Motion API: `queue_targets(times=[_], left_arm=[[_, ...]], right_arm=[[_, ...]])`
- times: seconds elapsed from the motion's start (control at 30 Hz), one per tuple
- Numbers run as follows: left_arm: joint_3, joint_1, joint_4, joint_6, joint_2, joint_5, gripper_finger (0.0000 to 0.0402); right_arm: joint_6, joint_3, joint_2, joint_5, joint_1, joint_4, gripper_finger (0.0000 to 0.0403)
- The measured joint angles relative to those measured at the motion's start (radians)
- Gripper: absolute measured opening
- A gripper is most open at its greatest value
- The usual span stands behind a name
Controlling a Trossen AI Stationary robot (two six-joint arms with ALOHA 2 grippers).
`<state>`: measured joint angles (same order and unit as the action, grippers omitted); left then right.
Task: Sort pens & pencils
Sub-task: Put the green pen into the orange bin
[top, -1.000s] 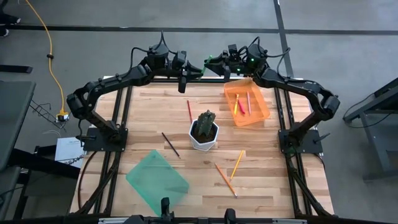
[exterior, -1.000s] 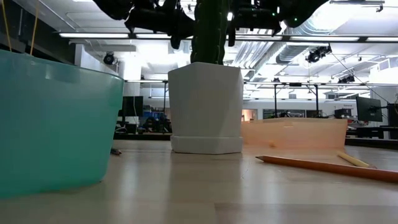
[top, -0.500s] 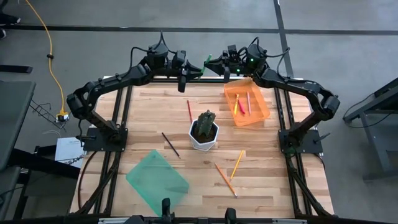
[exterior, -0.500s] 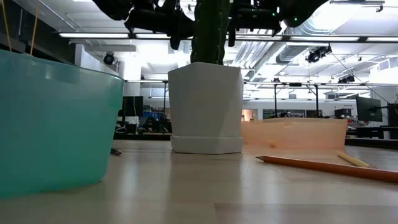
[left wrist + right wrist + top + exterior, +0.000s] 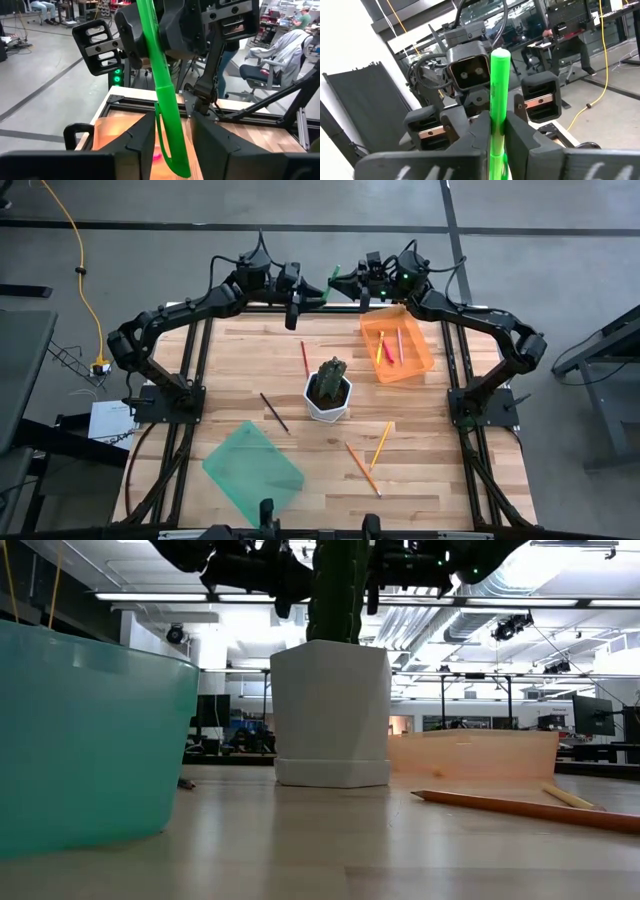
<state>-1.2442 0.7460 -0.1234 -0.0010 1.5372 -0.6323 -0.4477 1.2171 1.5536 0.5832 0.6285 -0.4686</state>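
A green pen point(image 5: 160, 65) is up in the air over the table's far edge, between my two grippers. My right gripper point(image 5: 497, 135) is shut on it. My left gripper point(image 5: 172, 145) is open, its fingers standing on either side of the pen's clip end point(image 5: 172, 150); I cannot tell whether they touch it. In the high view the pen point(image 5: 334, 274) shows as a short green streak. A yellow pen point(image 5: 380, 346) and a pink-red pen point(image 5: 400, 344) lie in the orange tray point(image 5: 420, 365). A red pencil point(image 5: 304, 358), a dark one point(image 5: 274, 411), an orange one point(image 5: 362, 468) and a yellow-orange one point(image 5: 381, 443) lie on the table. My right gripper pinches the green pen's barrel point(image 5: 498, 122) between its two fingers, with the pen's end point(image 5: 500, 55) sticking out beyond them. The fingers come level from the table's right side and lie across the pen. The pen is lifted clear and stands steeply, slightly tilted.
A white pot with a cactus point(image 5: 328, 392) stands mid-table. A teal tray point(image 5: 253, 470) sits near the front left. The dark pencil lies between the pot and the left edge. People and chairs show in the room beyond the table.
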Motion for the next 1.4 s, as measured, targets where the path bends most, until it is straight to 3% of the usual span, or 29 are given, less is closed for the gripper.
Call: queue_targets(times=[0.33,0.6,1.0,1.4], left_arm=[[0.0,0.013,0.115,0.063,0.0,0.012,0.0145],[0.0,0.09,0.16,0.075,-0.005,-0.031,0.0144],[0.0,0.123,0.297,0.172,-0.026,-0.075,0.0142],[0.0,0.124,0.384,0.244,-0.032,-0.065,0.0142]], right_arm=[[-0.015,0.0,-0.002,-0.003,0.016,-0.01,0.0019],[-0.05,0.0,-0.006,0.007,0.068,0.018,0.0018],[0.024,-0.001,-0.049,0.036,0.16,0.306,0.0018],[0.19,-0.001,-0.167,-0.006,0.217,0.777,0.0018]])
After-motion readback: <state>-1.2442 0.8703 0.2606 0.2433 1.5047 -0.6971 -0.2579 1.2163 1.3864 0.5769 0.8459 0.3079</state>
